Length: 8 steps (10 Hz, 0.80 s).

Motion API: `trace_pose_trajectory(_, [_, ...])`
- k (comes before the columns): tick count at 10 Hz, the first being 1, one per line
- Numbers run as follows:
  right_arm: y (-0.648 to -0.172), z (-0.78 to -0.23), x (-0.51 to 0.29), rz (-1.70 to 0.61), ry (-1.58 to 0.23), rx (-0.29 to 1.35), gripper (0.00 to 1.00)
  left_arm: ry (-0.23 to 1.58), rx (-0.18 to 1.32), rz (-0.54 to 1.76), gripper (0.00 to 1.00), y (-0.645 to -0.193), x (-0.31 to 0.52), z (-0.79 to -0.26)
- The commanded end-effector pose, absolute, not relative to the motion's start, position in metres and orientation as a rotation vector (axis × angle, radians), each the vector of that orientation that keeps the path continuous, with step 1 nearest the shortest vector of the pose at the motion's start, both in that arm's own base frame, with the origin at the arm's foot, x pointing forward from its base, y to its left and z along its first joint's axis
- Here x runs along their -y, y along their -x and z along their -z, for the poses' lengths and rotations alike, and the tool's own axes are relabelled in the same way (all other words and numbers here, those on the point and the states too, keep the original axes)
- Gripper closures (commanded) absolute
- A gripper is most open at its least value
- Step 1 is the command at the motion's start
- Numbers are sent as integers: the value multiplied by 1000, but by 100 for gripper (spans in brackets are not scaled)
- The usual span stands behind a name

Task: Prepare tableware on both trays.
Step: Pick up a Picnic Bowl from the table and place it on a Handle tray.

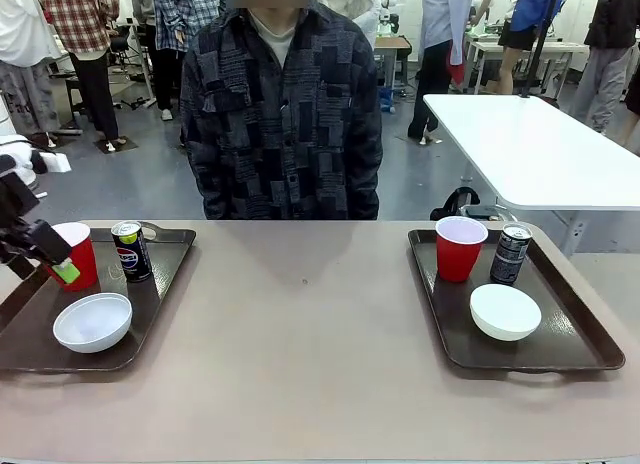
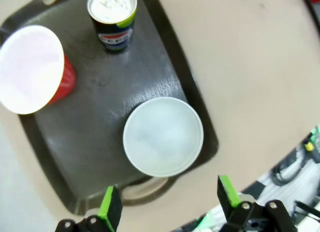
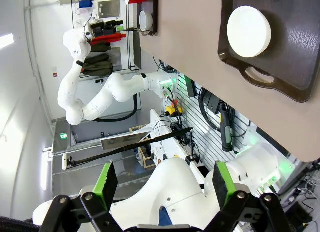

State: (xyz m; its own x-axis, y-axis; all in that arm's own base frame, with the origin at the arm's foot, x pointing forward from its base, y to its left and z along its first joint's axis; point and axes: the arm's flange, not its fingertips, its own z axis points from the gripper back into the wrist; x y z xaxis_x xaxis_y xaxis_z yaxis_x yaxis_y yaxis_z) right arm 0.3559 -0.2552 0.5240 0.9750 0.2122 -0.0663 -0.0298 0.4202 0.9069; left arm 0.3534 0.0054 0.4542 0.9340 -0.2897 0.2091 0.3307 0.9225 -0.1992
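On the left tray (image 1: pixel 165 276) stand a red cup (image 1: pixel 78 246) and a Pepsi can (image 1: pixel 130 250), with a white bowl (image 1: pixel 92 322) in front of them. My left gripper (image 1: pixel 50 256) hovers open just left of the cup, touching nothing. From the left wrist, the open gripper (image 2: pixel 168 202) hangs above the tray's near rim, to the side of the bowl (image 2: pixel 163 137), cup (image 2: pixel 32 69) and can (image 2: pixel 112 19). The right tray (image 1: pixel 560 334) holds a red cup (image 1: pixel 459 247), a black-silver can (image 1: pixel 510 254) and a bowl (image 1: pixel 505 311). My right gripper (image 3: pixel 165 187) is open and empty, off the table, far from that bowl (image 3: pixel 249 31).
A person in a dark patterned shirt (image 1: pixel 283 104) stands at the far edge, hands out of view. Bare tan tabletop (image 1: pixel 305 314) lies between the trays. A white table (image 1: pixel 540 149) stands behind on the right. The right wrist view looks past the table edge to the robot base (image 3: pixel 170 187).
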Motion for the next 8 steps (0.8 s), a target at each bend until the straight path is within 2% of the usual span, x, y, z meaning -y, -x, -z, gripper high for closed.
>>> trace_pose_trajectory(1, [-355,-526,255,-141,-1132,-180,0,212,188,323,0,-333,-13,-468])
trace_pose_trajectory(2, [-355,-526,255,-141,-1132,-180,0,118,174,266,0,-325,-14,-474])
trace_pose_trajectory(3, [-355,-526,255,-141,-1132,-180,0,241,187,317,0,-345,-10,-465])
trace_pose_trajectory(8, [-355,-526,255,-141,-1132,-180,0,241,187,317,0,-345,-10,-465])
